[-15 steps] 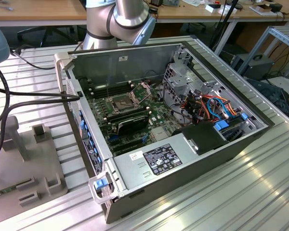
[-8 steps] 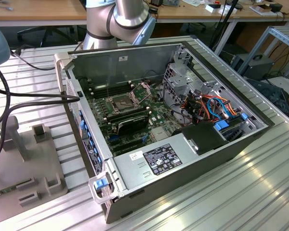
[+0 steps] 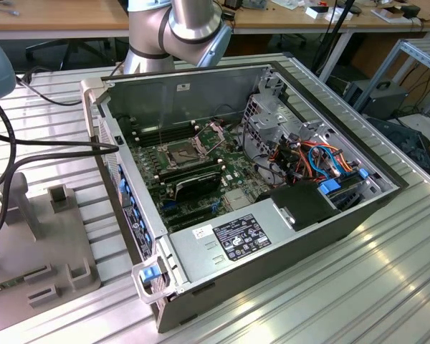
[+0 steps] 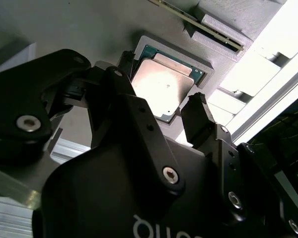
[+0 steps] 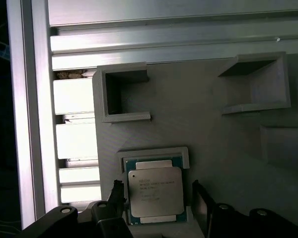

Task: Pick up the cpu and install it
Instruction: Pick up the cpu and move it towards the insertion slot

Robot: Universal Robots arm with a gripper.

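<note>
The cpu [image 5: 155, 191], a flat square chip with a dull silver top, lies level in a shallow square nest [image 5: 154, 151] of the grey fixture [image 5: 198, 124]. In the second wrist view the cpu [image 4: 161, 89] catches a bright reflection. My gripper [image 5: 159, 198] hangs right over it, open, with one black finger [image 5: 117, 196] on each side of the chip and small gaps between them. The same straddle shows for the gripper [image 4: 161, 85] in the second wrist view. In the exterior view the dark square socket [image 3: 183, 154] on the motherboard has its metal frame hinged up.
The open computer case [image 3: 272, 236] lies on the ribbed aluminium table [image 3: 387, 287], with cables and a drive cage at the exterior view's right. The grey fixture [image 3: 36, 265] sits at the exterior view's left and carries raised pockets [image 5: 120, 96]. A thin board [image 4: 198, 22] stands beyond the nest.
</note>
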